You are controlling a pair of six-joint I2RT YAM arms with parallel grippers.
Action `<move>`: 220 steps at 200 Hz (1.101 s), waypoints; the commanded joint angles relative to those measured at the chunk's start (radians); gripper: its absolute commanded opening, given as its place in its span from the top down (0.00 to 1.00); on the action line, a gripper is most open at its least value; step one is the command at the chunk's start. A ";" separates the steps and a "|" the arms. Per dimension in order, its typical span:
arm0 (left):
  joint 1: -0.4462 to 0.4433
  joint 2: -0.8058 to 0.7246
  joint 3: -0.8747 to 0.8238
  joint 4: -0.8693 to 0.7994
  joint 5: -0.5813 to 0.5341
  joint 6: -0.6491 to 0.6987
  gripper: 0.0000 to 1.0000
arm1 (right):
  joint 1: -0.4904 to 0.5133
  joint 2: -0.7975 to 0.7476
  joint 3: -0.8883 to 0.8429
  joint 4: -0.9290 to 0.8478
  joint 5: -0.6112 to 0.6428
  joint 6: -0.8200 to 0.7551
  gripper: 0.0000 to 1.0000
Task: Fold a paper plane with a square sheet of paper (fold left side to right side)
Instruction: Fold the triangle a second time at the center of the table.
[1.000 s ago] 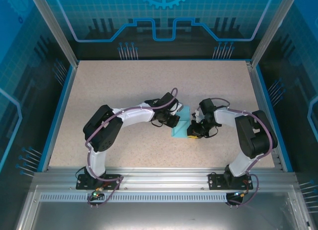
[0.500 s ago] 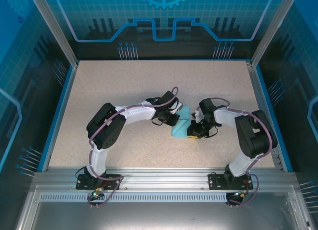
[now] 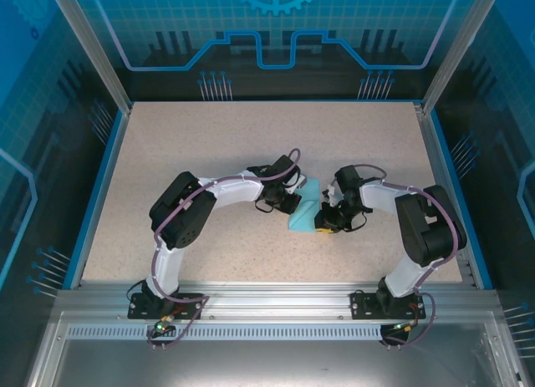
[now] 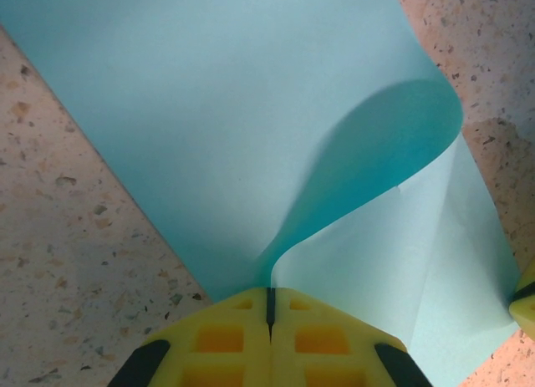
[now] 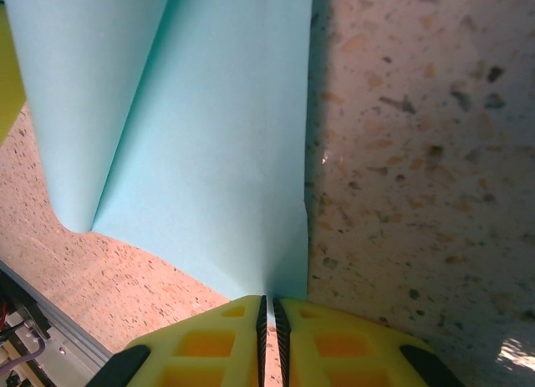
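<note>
Two claws close on one square sheet of paper (image 3: 306,206), light blue, which lies near the middle of the speckled table (image 3: 192,145). It is the single sheet in view, and one arm reaches it from each side. In the overhead view the paper sits between the two claws, with the left claw (image 3: 292,205) at its left side and the right claw (image 3: 323,223) at its near right corner. The claws are close to each other but apart. The left claw's two yellow fingers (image 4: 226,338) are pressed together with only a hairline seam between them, and an edge of the paper runs into that seam, so this claw is clamped on the sheet. From the pinch the paper rises ahead of the claw and curls to its right in one soft, rounded bend, with the shaded inner face showing inside the curl. A paler flap lies to the right of the fingertips, and the broad flat part spreads ahead and to their left, resting on the table. The right claw's two yellow fingers (image 5: 209,343) are likewise drawn together to a thin slit, with the sheet's near edge caught in it, so this claw also grips the paper. Ahead of this claw and to its left the sheet stretches away, with one straight line running up it where the left portion lifts. Bare speckled table lies directly to the right of the fingertips, along the paper's straight right edge.
</note>
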 commanded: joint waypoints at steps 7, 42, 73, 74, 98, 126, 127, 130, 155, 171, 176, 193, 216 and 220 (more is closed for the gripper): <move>0.010 0.000 0.020 -0.022 -0.017 0.016 1.00 | 0.017 0.033 -0.003 -0.046 0.069 -0.012 0.85; 0.010 -0.020 0.010 -0.024 -0.031 0.020 1.00 | 0.016 0.033 -0.005 -0.046 0.071 -0.012 0.85; 0.009 -0.029 0.004 -0.021 -0.036 0.022 1.00 | 0.017 0.034 -0.004 -0.046 0.071 -0.011 0.85; 0.010 -0.029 0.004 -0.021 -0.036 0.022 1.00 | 0.018 0.034 -0.004 -0.045 0.070 -0.012 0.84; 0.011 -0.017 0.005 -0.019 -0.040 0.019 1.00 | 0.018 0.035 -0.003 -0.045 0.070 -0.012 0.84; 0.011 -0.010 0.003 -0.014 -0.045 0.017 1.00 | 0.020 0.032 -0.005 -0.045 0.069 -0.011 0.84; 0.011 -0.009 0.003 -0.014 -0.045 0.017 1.00 | 0.020 0.032 -0.006 -0.045 0.069 -0.011 0.84; 0.011 -0.009 0.002 -0.014 -0.045 0.017 1.00 | 0.019 0.032 -0.006 -0.045 0.069 -0.011 0.84; 0.011 -0.002 0.000 -0.011 -0.044 0.015 1.00 | 0.020 0.019 -0.008 -0.033 0.060 -0.008 0.84; 0.011 0.000 -0.004 -0.010 -0.041 0.013 1.00 | 0.019 0.001 -0.011 -0.014 0.036 -0.006 0.83; 0.011 0.001 -0.005 -0.009 -0.041 0.014 1.00 | 0.018 -0.007 -0.010 -0.006 0.026 -0.004 0.82; 0.011 0.009 -0.007 -0.008 -0.033 0.010 1.00 | 0.014 -0.040 -0.005 0.009 -0.010 -0.001 0.78; 0.010 0.015 -0.012 -0.002 -0.025 0.004 0.99 | -0.003 -0.086 0.012 0.008 -0.049 0.001 0.76; 0.010 0.016 -0.013 -0.002 -0.025 0.004 0.99 | -0.009 -0.095 0.015 0.009 -0.055 0.004 0.75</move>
